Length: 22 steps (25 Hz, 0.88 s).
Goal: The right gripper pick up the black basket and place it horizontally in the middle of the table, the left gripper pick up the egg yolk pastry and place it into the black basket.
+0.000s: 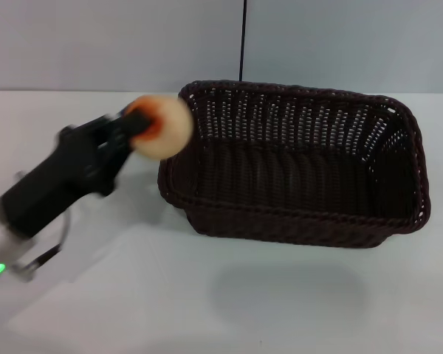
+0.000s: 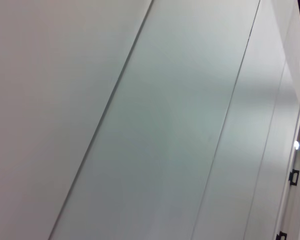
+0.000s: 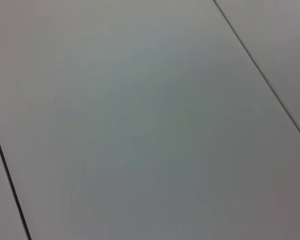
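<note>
Pastry: the egg yolk pastry (image 1: 162,127) rides in the air at the tip of the left gripper (image 1: 136,124), just beside the left end of the black basket (image 1: 295,166) and level with its braided rim — not yet over the opening.
Hold: the jaws are closed on the bun from its orange-red side, so the pale round body faces the basket; by the look of it, a carry aimed to clear the rim before a drop.
Basket: it lies lengthwise across the middle of the desk (image 1: 207,295), open side up and with nothing in it — judged ready to receive.
Right gripper: absent from the head view; its wrist camera shows only pale wall panels, which suggests an arm drawn back out of the way.
Desk: plain white, with a soft shadow in front of the basket.
Room: a pale panelled wall behind, one dark vertical seam above the basket's far rim.
</note>
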Available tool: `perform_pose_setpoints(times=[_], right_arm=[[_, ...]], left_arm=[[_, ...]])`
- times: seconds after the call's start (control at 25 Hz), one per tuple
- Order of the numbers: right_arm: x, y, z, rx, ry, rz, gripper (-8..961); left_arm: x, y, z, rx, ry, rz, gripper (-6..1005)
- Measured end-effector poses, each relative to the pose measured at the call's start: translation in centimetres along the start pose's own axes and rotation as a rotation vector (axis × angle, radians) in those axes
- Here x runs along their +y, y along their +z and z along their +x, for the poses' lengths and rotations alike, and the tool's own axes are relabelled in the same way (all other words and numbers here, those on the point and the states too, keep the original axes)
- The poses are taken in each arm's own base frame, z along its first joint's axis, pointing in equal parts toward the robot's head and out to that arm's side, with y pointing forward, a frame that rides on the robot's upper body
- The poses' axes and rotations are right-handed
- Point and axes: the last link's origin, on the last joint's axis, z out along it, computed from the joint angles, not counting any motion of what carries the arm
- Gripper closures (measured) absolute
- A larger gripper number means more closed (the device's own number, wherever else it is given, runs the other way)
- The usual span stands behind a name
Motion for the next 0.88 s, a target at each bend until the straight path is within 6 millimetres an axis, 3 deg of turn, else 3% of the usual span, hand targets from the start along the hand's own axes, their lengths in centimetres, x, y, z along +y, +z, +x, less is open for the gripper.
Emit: perform_pose_setpoints(times=[0.2, 0.4, 0.56, 0.64, 0.88], right_arm=[[0.2, -0.1, 0.4, 0.007, 0.019, 0.004, 545], [0.6, 0.0, 0.7, 0.008, 0.037, -0.003, 545], [0.9, -0.1, 0.8, 0.002, 0.045, -0.01, 545], [0.9, -0.1, 0.7, -0.002, 0.047, -0.014, 545], [1.1, -0.1, 0.5, -0.018, 0.075, -0.02, 545]], left_arm=[[-0.8, 3.9, -1.3, -0.04, -0.023, 0.018, 940], [-1.1, 5.8, -2.3, -0.09, -0.072, 0.037, 903], [-1.0, 6.0, -2.4, -0.089, -0.07, 0.033, 873], [-0.9, 5.9, -2.2, -0.077, -0.061, 0.028, 797], [-1.0, 2.3, 0.5, 0.116, 0.062, 0.097, 565]])
